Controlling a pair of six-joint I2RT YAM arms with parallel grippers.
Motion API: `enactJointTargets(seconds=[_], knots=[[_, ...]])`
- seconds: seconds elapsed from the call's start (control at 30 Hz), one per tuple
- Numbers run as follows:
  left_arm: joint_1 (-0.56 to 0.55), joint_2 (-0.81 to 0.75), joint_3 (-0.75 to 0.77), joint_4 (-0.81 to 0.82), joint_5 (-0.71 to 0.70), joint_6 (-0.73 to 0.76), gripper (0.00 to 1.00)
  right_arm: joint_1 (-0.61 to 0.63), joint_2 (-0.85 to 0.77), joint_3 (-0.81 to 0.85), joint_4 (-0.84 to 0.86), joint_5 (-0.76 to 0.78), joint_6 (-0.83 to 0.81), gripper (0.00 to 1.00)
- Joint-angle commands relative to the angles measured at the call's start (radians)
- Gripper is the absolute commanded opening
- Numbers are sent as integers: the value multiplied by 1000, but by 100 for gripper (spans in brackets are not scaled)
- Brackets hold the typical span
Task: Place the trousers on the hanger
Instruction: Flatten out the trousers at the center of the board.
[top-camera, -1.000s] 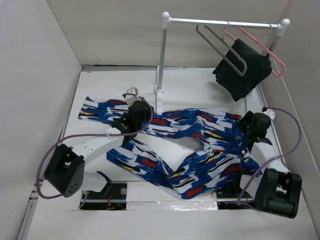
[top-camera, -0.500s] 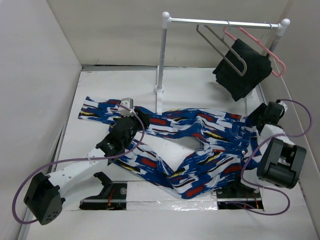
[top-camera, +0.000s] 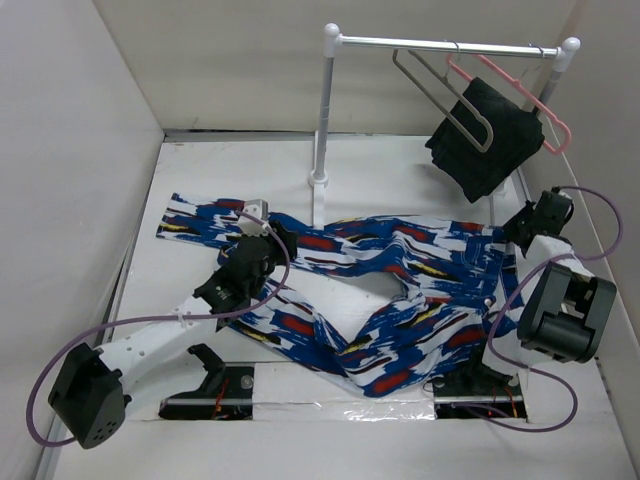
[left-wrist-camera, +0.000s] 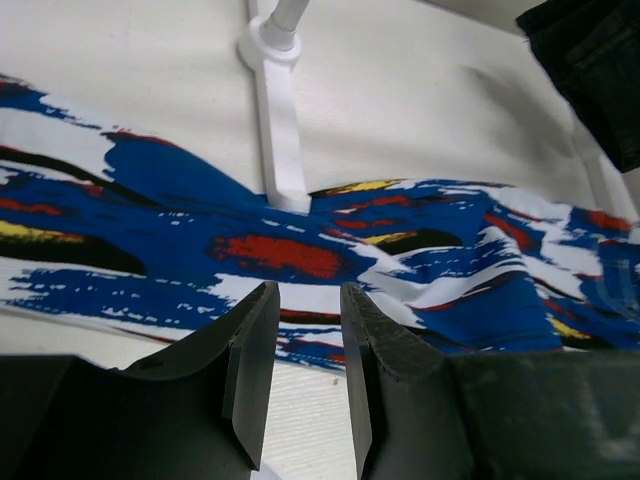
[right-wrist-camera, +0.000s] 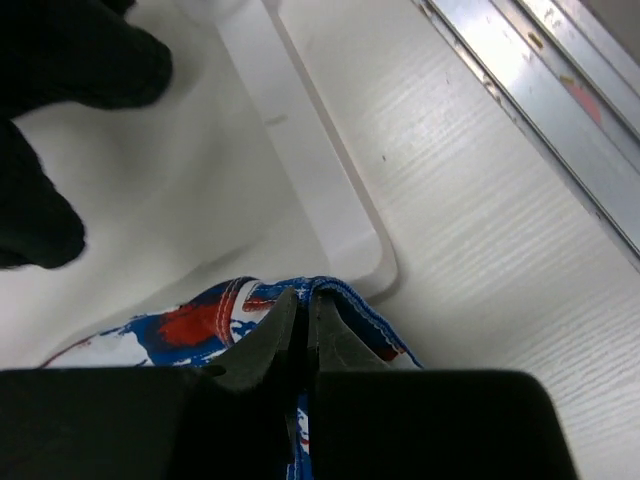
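The printed trousers (top-camera: 400, 250) lie spread flat across the table, legs running to the left. My right gripper (top-camera: 515, 232) is at their back right corner, and in the right wrist view it (right-wrist-camera: 303, 295) is shut on a fold of the trousers' stitched edge (right-wrist-camera: 200, 325). My left gripper (top-camera: 278, 233) hovers over the upper leg; its jaws (left-wrist-camera: 307, 295) stand apart with nothing between them, the trousers (left-wrist-camera: 270, 250) just beyond. The grey wire hanger (top-camera: 440, 90) hangs bare on the rail at the back.
A white rack stands at the back: rail (top-camera: 420, 43), post (top-camera: 322, 120) and flat foot (left-wrist-camera: 275, 120) touching the trousers. A pink hanger (top-camera: 553, 125) carrying a black cloth (top-camera: 485, 135) hangs beside the wire one. White walls close in on left and right.
My right gripper has moved back and right to the trousers' corner and closed on the edge. My left arm has shifted a little toward the front and is still moving.
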Motion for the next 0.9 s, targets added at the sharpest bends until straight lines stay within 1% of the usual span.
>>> enactJointTargets(seconds=[0.0, 0.03, 0.1, 0.13, 0.2, 0.23, 0.3, 0.33, 0.4, 0.43, 0.47, 0.53, 0.57, 0.6, 0.63, 0.7, 0.73, 0.8, 0.83, 0.87], knots=[[-4, 19, 40, -26, -77, -11, 28, -1, 7, 115, 105, -11, 47, 0], [-4, 33, 46, -47, -94, -25, 29, -1, 24, 138, 109, -5, 56, 0], [-4, 48, 54, -61, -133, -37, 35, -1, 63, 187, 111, 4, 56, 0], [5, 61, 55, -72, -138, -48, 38, -1, 109, 236, 111, 12, 56, 0], [35, 70, 51, -74, -114, -57, 39, -1, 160, 284, 112, 21, 56, 0], [73, 81, 46, -69, -102, -60, 39, -1, 210, 307, 138, -11, 58, 0], [110, 91, 32, -61, -68, -74, 39, -11, 255, 371, 151, -50, 65, 0], [142, 104, 28, -52, -65, -77, 39, -11, 274, 393, 140, -63, 64, 0], [170, 121, 23, -54, -77, -91, 39, 0, 306, 419, 140, -64, 67, 0], [183, 139, 23, -61, -84, -97, 42, 9, 311, 419, 125, -64, 69, 7], [207, 150, 24, -66, -88, -104, 43, 9, 311, 414, 119, -65, 70, 38], [218, 168, 34, -92, -78, -117, 43, 35, 268, 358, 126, -70, 73, 72], [218, 168, 37, -98, -83, -121, 43, 45, 239, 327, 131, -70, 73, 92], [218, 164, 37, -106, -97, -126, 44, 57, 155, 234, 146, -64, 85, 95], [218, 156, 34, -123, -106, -140, 44, 78, 102, 174, 199, -56, 98, 95], [218, 145, 26, -162, -156, -175, 43, 98, -16, 54, 250, -28, 125, 96], [218, 131, 23, -208, -172, -216, 43, 118, -135, -49, 270, -13, 133, 96], [227, 118, 6, -264, -224, -282, 43, 147, -253, -156, 293, -13, 145, 94], [227, 105, 3, -334, -241, -361, 42, 167, -369, -250, 307, -11, 145, 92], [227, 102, 3, -375, -259, -399, 42, 216, -425, -291, 303, -8, 142, 81]])
